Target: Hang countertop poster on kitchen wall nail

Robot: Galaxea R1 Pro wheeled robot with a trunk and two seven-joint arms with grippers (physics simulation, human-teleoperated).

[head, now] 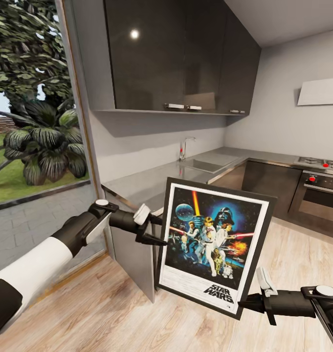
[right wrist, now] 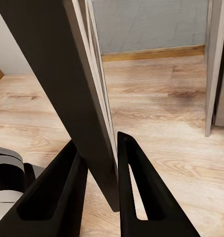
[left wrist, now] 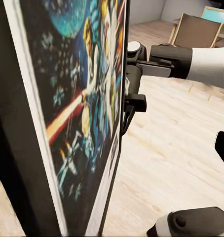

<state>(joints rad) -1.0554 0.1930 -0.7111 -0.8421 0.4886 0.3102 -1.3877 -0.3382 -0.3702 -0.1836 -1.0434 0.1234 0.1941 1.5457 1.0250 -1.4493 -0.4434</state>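
Reads "STAR WARS" in slanted black lettering at 5 o'clock on the poster (head: 212, 242), with lines of small print beside it too fine to make out. Shows a thin black frame, a white border and dark blue artwork: figures with glowing red and yellow blades, a dark helmeted head at 1 o'clock, a pale planet at 11 o'clock, a fiery burst at 3 o'clock. Held upright and slightly tilted in the air over the pale wood floor (head: 102, 313), in front of the near end of the steel tabletop (head: 146, 183), touching neither. Flanked at its 9 o'clock edge by the open left gripper (head: 154, 230), though cannot tell from the head view exactly how the fingers sit around the frame. Pinched at its 5 o'clock corner by the right gripper (right wrist: 98, 163), the two dark fingers (right wrist: 136, 197) pressed against either face of the frame in the right wrist view. Sink and chrome tap (head: 184, 147) at 12 o'clock beyond the poster, glossy dark upper cabinets (head: 176, 54) above, oven with red knobs (head: 320, 188) at 3 o'clock.
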